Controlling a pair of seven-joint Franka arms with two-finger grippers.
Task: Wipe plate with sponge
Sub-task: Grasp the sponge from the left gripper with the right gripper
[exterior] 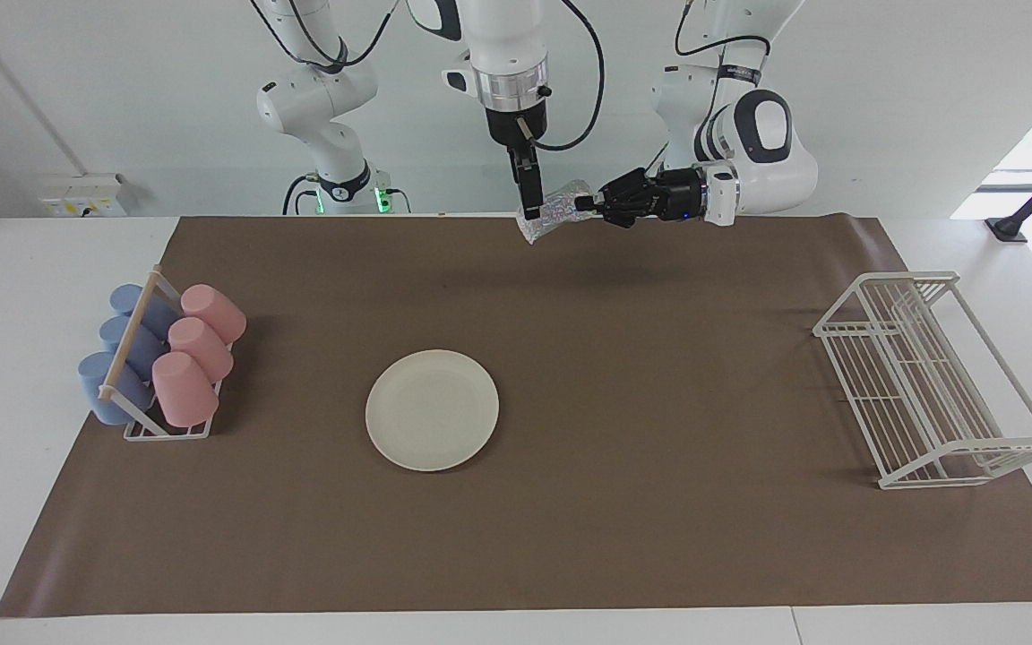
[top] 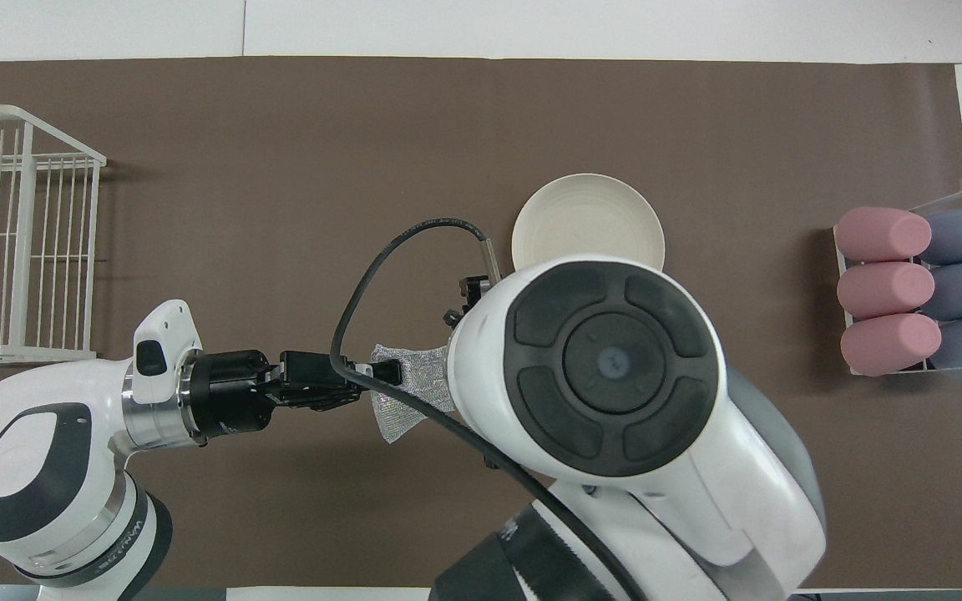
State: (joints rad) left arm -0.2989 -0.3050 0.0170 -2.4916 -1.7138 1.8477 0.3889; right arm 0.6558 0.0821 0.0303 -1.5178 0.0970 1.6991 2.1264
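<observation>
Left pincer [exterior: 584, 204] clamping sponge [exterior: 552, 211] aloft

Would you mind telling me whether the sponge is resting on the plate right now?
No, the sponge is held up by the left hand, apart from the bare plate.

The left end effector [top: 382, 372] grips the sponge [top: 414, 399] beside the right arm [top: 615, 392].

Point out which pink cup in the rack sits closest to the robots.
The pink cup nearest the robots is at the rack's robot-side end, highest of the three pink ones in the facing view; the other two lie farther out.
</observation>
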